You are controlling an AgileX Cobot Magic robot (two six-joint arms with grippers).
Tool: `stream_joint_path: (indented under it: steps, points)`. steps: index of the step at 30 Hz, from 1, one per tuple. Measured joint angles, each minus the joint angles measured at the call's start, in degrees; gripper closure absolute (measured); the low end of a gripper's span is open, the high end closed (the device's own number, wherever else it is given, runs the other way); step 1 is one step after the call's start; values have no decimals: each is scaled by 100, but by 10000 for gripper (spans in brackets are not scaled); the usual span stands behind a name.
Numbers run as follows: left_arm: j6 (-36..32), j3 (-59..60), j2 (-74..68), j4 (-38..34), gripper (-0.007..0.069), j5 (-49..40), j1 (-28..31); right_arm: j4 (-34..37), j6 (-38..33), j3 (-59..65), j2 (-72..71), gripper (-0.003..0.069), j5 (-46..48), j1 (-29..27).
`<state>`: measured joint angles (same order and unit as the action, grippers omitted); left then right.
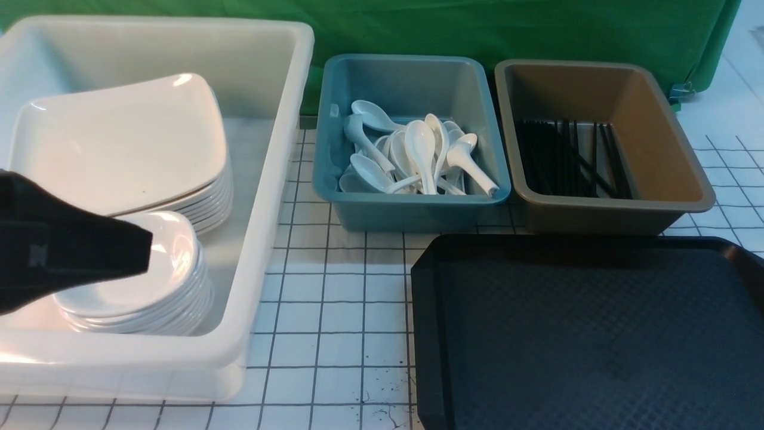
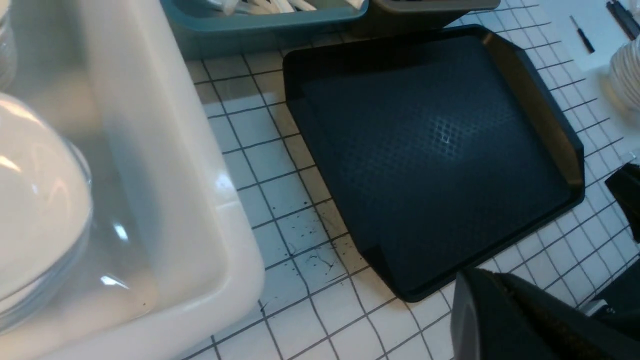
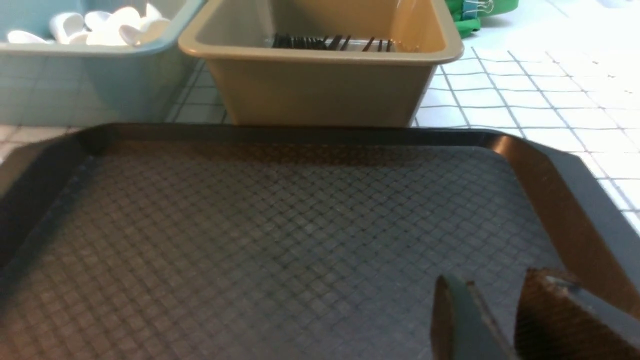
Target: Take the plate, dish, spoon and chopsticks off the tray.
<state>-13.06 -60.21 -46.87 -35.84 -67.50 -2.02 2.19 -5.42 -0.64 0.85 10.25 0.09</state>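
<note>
The black tray [image 1: 585, 334] lies at the front right with nothing on it; it also shows in the left wrist view [image 2: 440, 150] and the right wrist view [image 3: 250, 240]. Large white plates [image 1: 119, 143] are stacked in the white tub, and small white dishes [image 1: 161, 280] are stacked in front of them. White spoons [image 1: 418, 155] lie in the blue bin. Black chopsticks [image 1: 567, 158] lie in the brown bin. My left gripper [image 1: 143, 251] is shut and empty above the dish stack. My right gripper [image 3: 495, 285] is open and empty over the tray; it is out of the front view.
The deep white tub [image 1: 262, 179] stands at the left. The blue bin [image 1: 412, 212] and the brown bin [image 1: 597, 215] stand side by side behind the tray. A green cloth hangs at the back. White gridded tabletop [image 1: 334, 310] lies between tub and tray.
</note>
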Motion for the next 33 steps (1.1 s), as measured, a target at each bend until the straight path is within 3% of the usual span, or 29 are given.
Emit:
stream_joint_path:
  steps: [10,19,33]
  points:
    - [0,0,0,-348,620,322,0,329,-5,0,0,419,5,164]
    - [-21,0,0,-1476,620,306,0,177,-5,0,0,419,5,401]
    - [-197,0,0,-1540,620,-148,0,165,-5,0,0,419,5,429]
